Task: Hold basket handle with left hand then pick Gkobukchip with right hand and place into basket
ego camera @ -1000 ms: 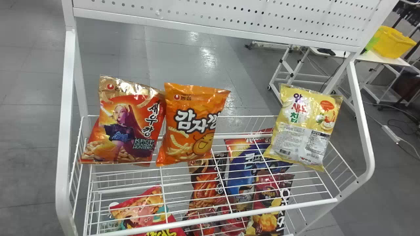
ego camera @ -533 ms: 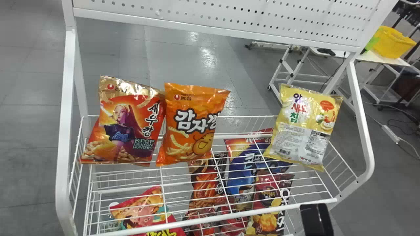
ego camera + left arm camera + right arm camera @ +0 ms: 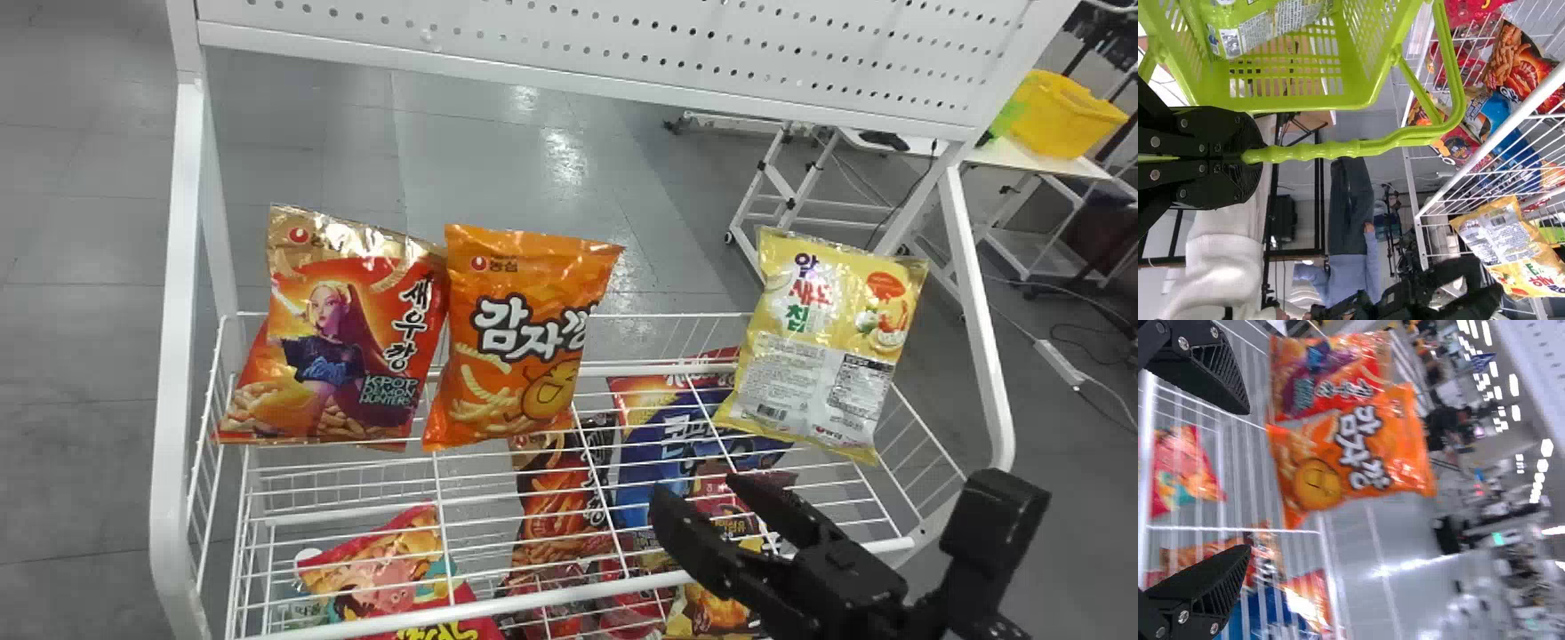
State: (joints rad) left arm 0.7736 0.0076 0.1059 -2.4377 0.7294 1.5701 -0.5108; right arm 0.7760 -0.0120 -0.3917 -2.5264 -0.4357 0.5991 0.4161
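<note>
My right gripper (image 3: 701,494) is open over the front right of the wire shelf, nothing between its fingers. In the right wrist view this gripper (image 3: 1245,480) faces the orange bag (image 3: 1351,457), which stands farther off, apart from the fingers. The left gripper (image 3: 1250,157) is shut on the handle (image 3: 1338,149) of the green basket (image 3: 1368,73). A green snack bag (image 3: 1258,27) lies in that basket. Which bag is the Gkobukchip I cannot tell; on the upper shelf stand a red bag (image 3: 342,347), an orange bag (image 3: 520,338) and a yellow bag (image 3: 822,342).
Several bags, among them a pink-red one (image 3: 382,569) and a blue one (image 3: 653,462), lie on the tier below. The shelf's front rail (image 3: 569,591) runs under the right arm. A perforated panel (image 3: 622,44) spans the rack's top.
The right gripper has come in from the bottom edge of the head view and moved up and left over the shelf front. The bags have stayed in place.
</note>
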